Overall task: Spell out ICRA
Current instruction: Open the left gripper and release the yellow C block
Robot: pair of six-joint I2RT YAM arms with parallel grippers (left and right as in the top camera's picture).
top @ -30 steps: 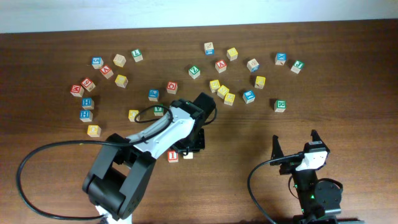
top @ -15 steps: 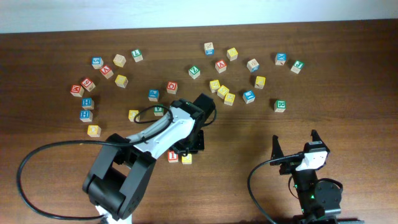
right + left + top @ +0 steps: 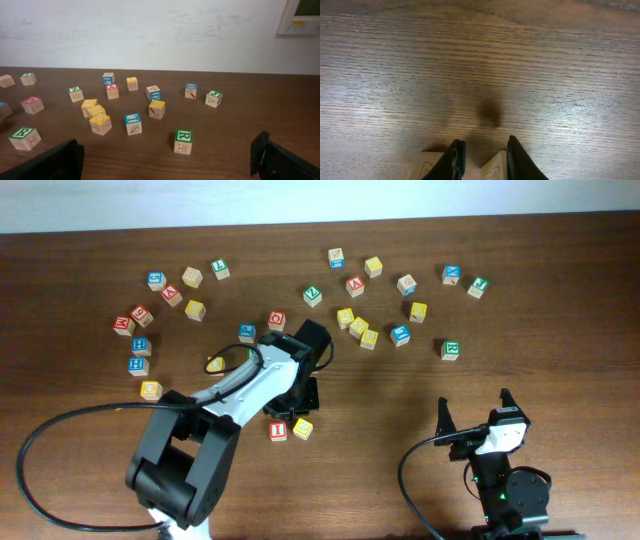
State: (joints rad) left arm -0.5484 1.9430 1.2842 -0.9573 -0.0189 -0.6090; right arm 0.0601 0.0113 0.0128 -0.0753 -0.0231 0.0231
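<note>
As seen from overhead, twenty-eight lettered blocks lie on the wooden table (image 3: 380, 405) clear of the arms. The left arm (image 3: 245, 385) covers part of the surface, so the count covers only what shows.

Two blocks sit apart from the rest at the near side: one red I block (image 3: 278, 430) and one yellow block (image 3: 302, 428). They lie side by side and close to touching, the yellow one turned slightly askew. Its letter cannot be read.

The other twenty-six are scattered farther back. Among them, one green R block (image 3: 451, 349) stands alone at the right. One red A block (image 3: 112, 93) sits in the far middle group, well apart from the near pair.

Left gripper (image 3: 484, 156): it is positioned just beyond the near pair. Its two fingers (image 3: 455, 159) stand parted, with a block corner between the tips and nothing pinched. The left wrist view shows two pale block corners at its bottom edge, one of them in the gap between the fingers.

Right gripper (image 3: 474, 413): it is at the near right, well apart from every block. Its two fingers are spread wide and hold nothing.
</note>
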